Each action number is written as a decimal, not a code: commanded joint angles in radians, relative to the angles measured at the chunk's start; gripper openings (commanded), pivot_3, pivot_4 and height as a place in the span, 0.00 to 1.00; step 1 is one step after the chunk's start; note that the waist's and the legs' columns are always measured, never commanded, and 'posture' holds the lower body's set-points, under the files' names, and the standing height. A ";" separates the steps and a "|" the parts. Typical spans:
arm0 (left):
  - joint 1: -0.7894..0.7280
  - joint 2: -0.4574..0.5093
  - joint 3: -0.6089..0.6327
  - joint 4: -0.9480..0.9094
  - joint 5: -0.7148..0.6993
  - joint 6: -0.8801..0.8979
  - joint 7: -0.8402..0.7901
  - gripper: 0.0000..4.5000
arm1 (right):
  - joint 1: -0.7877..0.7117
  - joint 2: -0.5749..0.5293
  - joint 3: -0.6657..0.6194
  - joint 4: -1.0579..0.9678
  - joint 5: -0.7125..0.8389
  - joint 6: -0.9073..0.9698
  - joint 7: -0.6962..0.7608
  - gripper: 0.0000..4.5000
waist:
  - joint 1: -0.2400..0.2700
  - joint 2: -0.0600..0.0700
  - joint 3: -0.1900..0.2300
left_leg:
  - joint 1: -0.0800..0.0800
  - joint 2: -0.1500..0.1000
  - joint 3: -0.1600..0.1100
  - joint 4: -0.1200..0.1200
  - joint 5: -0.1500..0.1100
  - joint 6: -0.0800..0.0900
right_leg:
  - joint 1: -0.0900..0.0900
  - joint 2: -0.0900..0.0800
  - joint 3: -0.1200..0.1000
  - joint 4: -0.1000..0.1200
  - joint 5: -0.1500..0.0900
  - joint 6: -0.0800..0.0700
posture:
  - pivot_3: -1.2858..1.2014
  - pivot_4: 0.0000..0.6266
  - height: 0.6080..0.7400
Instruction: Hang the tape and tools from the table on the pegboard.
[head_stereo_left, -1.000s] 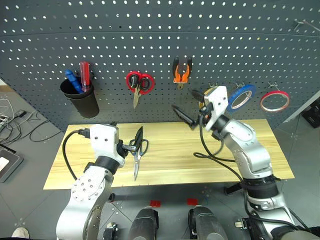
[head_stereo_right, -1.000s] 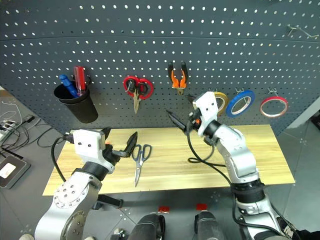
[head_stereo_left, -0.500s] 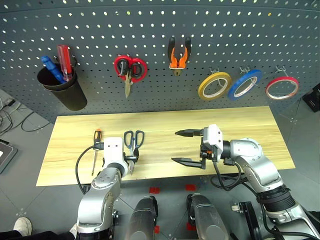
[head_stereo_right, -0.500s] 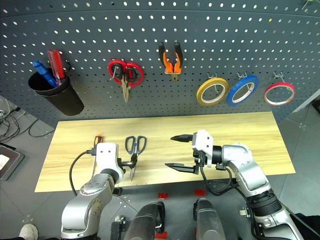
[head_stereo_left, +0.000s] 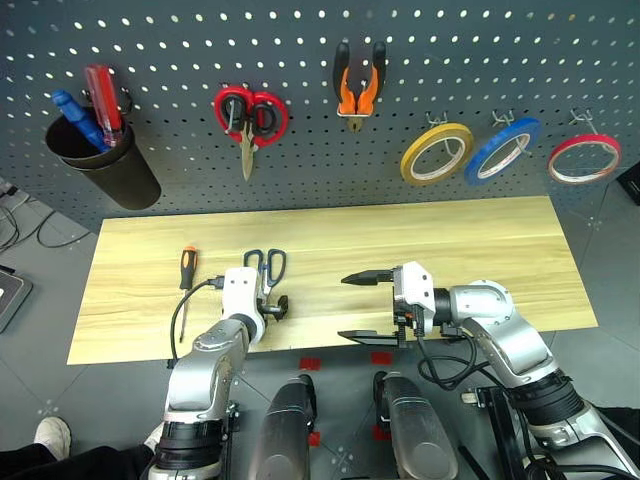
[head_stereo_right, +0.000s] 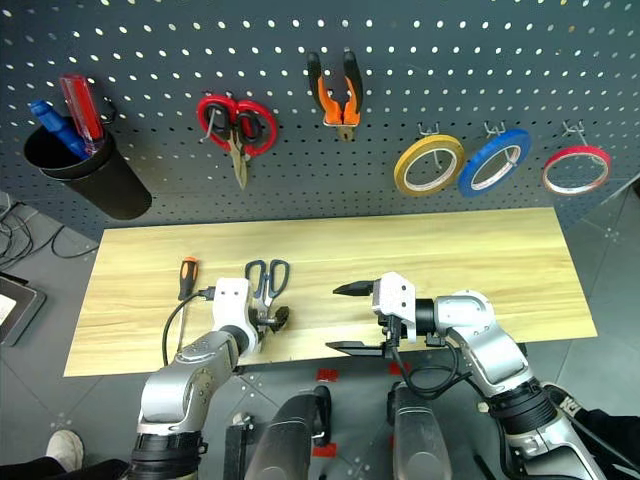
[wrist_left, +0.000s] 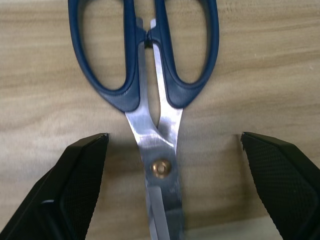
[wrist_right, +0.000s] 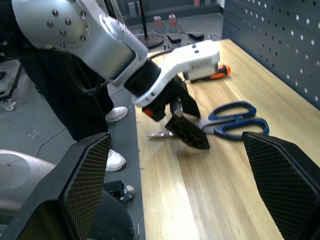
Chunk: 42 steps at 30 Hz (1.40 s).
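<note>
Right, dark grey-blue-handled scissors (wrist_left: 150, 95) lie flat on the light yellowish wood plank table (head_stereo_left: 480, 240), handles toward the pegboard, blades toward the near edge. My left gripper (head_stereo_left: 271, 303) sits low over the blades, its two black fingers spread wide, one on each side of the pivot in the wrist view; I can't tell if they touch the wood. Slim screwdriver with orange-and-black handle (head_stereo_left: 187, 267) lies on the table just left of the scissors, apart from them.

My right gripper (head_stereo_left: 364, 306) hangs over the table's near edge, pointing left toward the left gripper, fingers wide apart and holding nothing.

On the dark grey perforated pegboard (head_stereo_left: 300, 100): orange-and-black-handled pliers (head_stereo_left: 358, 90) hang top centre, thin red tape roll (head_stereo_left: 584, 159) hangs far right on a hook. Beside it a blue tape roll (head_stereo_left: 502, 152) and a yellow tape roll (head_stereo_left: 436, 153). Red-handled scissors (head_stereo_left: 249, 115) hang left of the pliers. Black cup (head_stereo_left: 103, 170) at far left holds a red screwdriver (head_stereo_left: 103, 90) and a blue screwdriver (head_stereo_left: 75, 115).
</note>
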 joint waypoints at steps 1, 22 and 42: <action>0.022 0.010 -0.007 0.041 -0.006 0.055 -0.019 1.00 | -0.005 0.009 0.003 -0.017 -0.001 -0.003 -0.008 1.00 | 0.000 0.002 0.002 | 0.000 0.000 0.000 0.000 0.000 0.000 | 0.000 0.000 0.000 0.000 0.000 0.000 | 0.45 0.78 1.00; 0.048 0.022 0.029 0.006 -0.004 0.092 -0.020 0.15 | -0.051 0.025 -0.001 0.056 -0.015 -0.030 -0.015 1.00 | -0.005 0.004 0.004 | 0.001 0.000 0.001 -0.001 0.000 -0.001 | 0.000 0.000 0.000 -0.001 0.000 0.000 | 0.45 0.73 1.00; 0.320 0.122 -0.119 -0.604 0.158 -0.161 0.012 0.15 | -0.018 0.021 -0.251 -0.169 0.264 0.190 -0.138 1.00 | 0.002 -0.001 -0.044 | -0.016 0.000 -0.003 -0.002 0.006 -0.014 | -0.014 -0.001 -0.004 -0.002 0.000 0.000 | 0.45 0.37 1.00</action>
